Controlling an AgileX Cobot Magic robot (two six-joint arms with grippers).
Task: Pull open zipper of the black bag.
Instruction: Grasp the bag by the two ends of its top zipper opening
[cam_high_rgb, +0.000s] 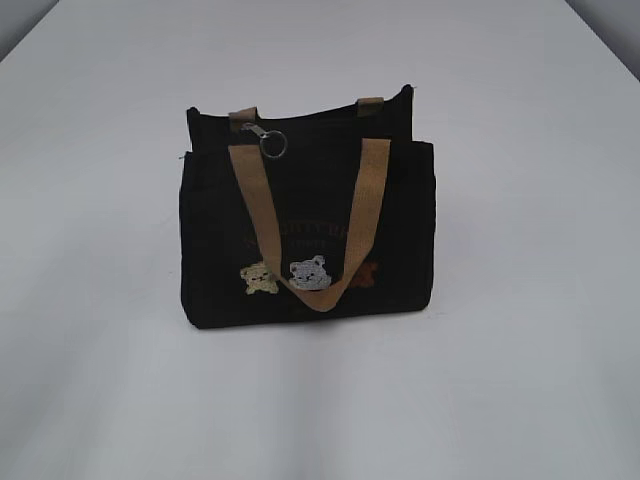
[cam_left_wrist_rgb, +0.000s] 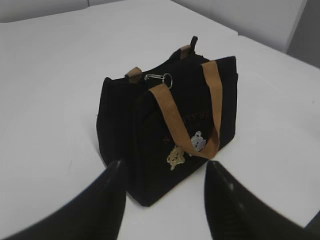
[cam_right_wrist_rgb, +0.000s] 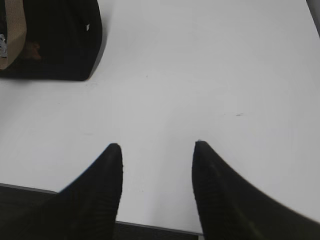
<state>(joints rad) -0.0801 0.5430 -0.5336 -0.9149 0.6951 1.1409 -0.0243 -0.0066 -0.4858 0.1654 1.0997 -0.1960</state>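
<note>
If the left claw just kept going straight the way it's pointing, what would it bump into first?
Probably the black bag: its near bottom corner sits between the left gripper's open fingers, straight ahead. Depth is hard to judge, but only bare white table lies between.

Slanted frontal exterior, both wrist views low, near (shared: black bag (cam_high_rgb: 305, 235))

Table (cam_high_rgb: 520, 400): white, plain, matte; it fills nearly all of each view.
Far corners: the table narrows toward the back; grey floor (cam_high_rgb: 20, 20) shows at both upper corners in the exterior view.
Wall (cam_left_wrist_rgb: 260, 20): pale, behind the table in the left wrist view.
Near edge (cam_right_wrist_rgb: 30, 192): a dark strip under the table's front.
Light: soft, even; faint shadows.
</note>
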